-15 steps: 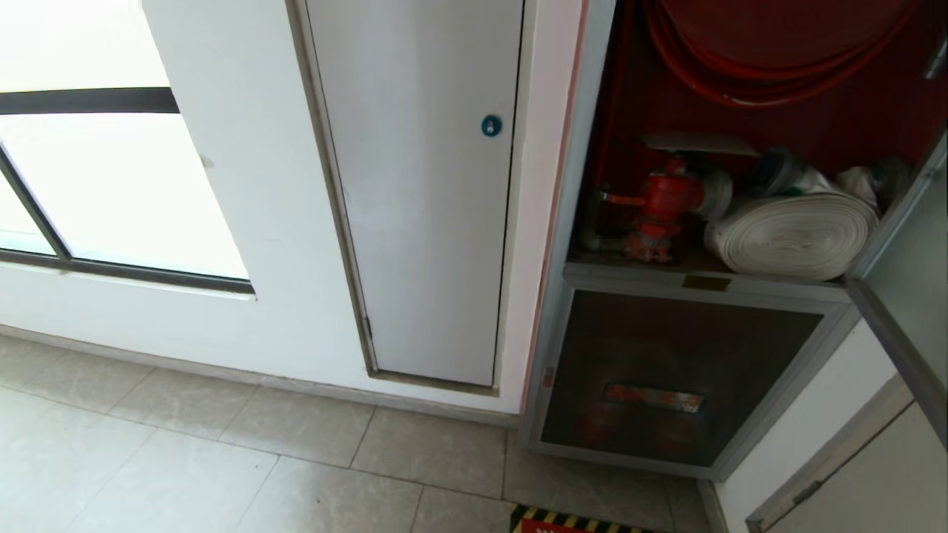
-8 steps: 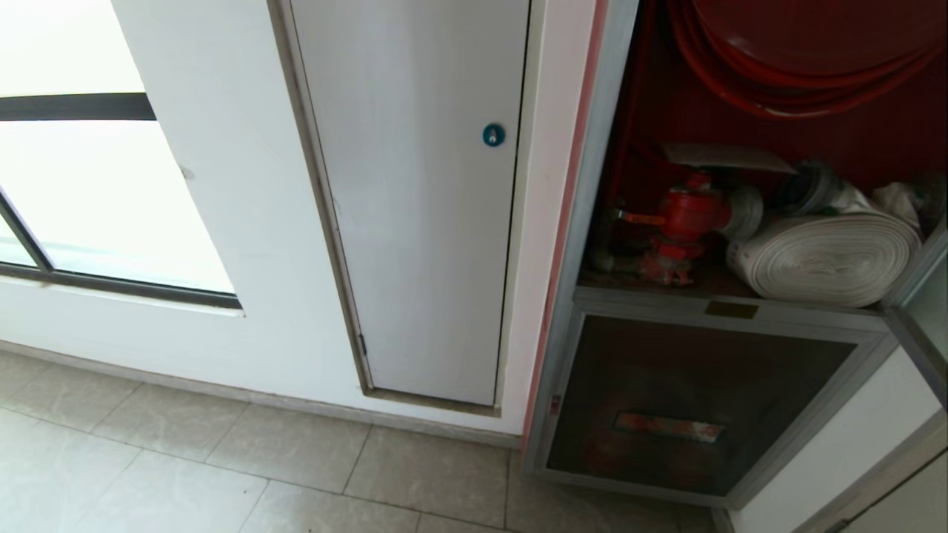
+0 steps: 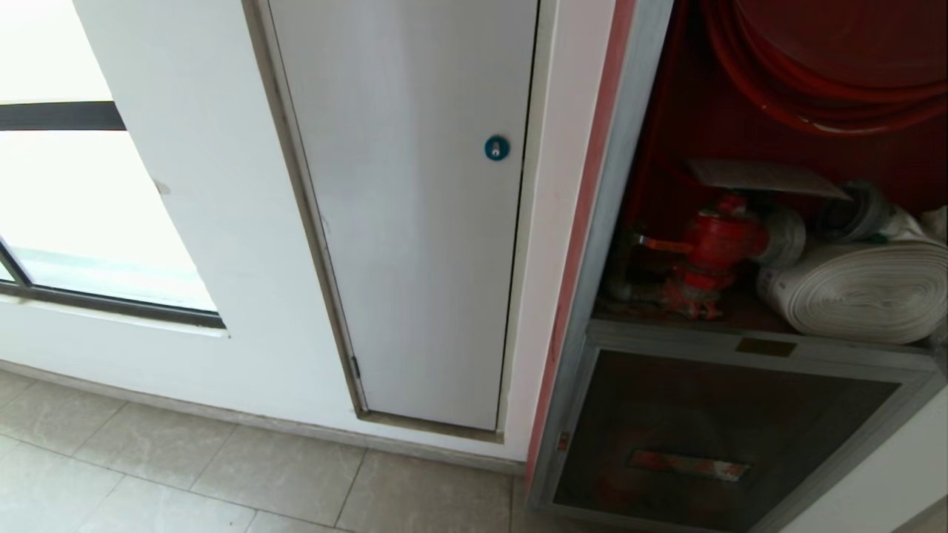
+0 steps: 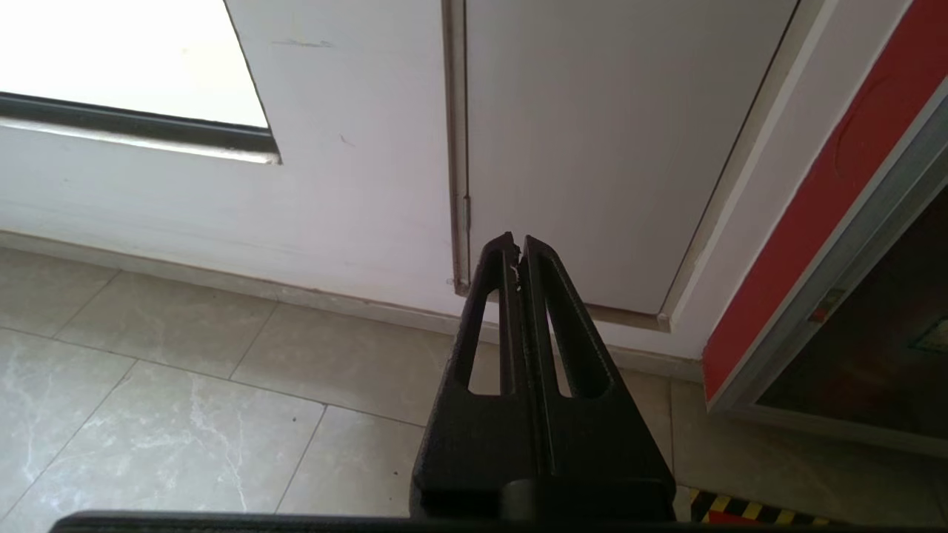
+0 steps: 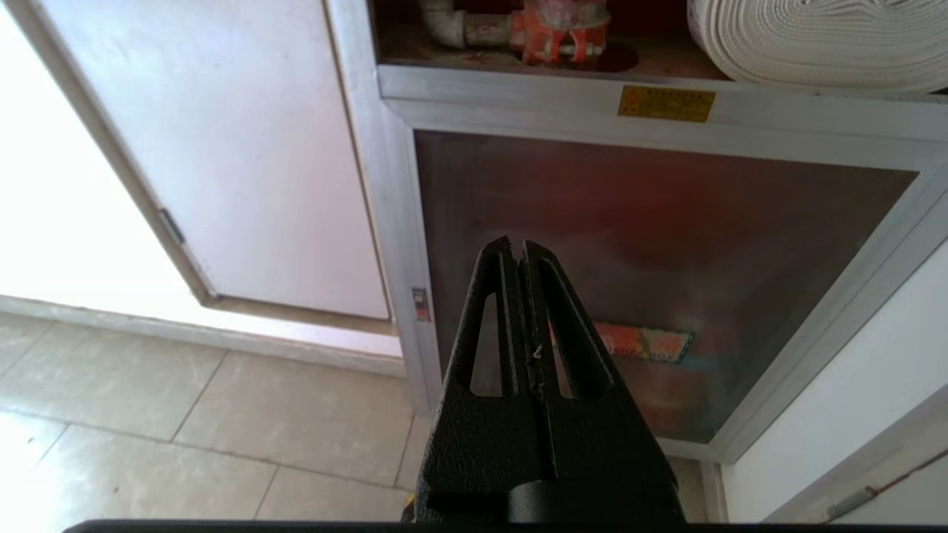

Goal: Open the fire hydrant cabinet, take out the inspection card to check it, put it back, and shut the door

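**Both grippers clenched and empty before the open cabinet**

Left gripper [image 4: 518, 248] hangs above the tiled floor [image 4: 185, 414] with its two black fingers pressed together and nothing between them; it points toward the foot of the white panel [image 4: 592, 148] set in the wall. Right gripper [image 5: 518, 248] is likewise clenched on nothing, aimed at the dark glass panel [image 5: 652, 244] in the lower half of the fire hydrant cabinet [image 3: 637, 185]. Neither gripper shows in the head view.

In the head view the cabinet stands at the right, its upper compartment open to sight, the inside painted red. On the compartment's floor, toward its left wall, sits the red valve [image 3: 715, 244]. Just to the right of it lies the white rolled hose [image 3: 859, 292], reaching to the picture's right edge. Above both, the red coiled hose [image 3: 815, 81] hangs against the back wall. The inspection card [image 3: 763, 178] is inside the compartment: a pale flat sheet lying roughly level just above the valve, its right end reaching toward a round grey fitting [image 3: 852, 215]. Whether the card rests on the valve or on something behind it I cannot tell.

Below the compartment runs a silver rail with a small brass plate [image 3: 765, 346], and under that the dark glass panel with its red label [image 3: 687, 465]. Left of the cabinet, the white panel carries a round blue lock [image 3: 497, 148] near its right edge. A window [image 3: 89, 222] fills the far left.
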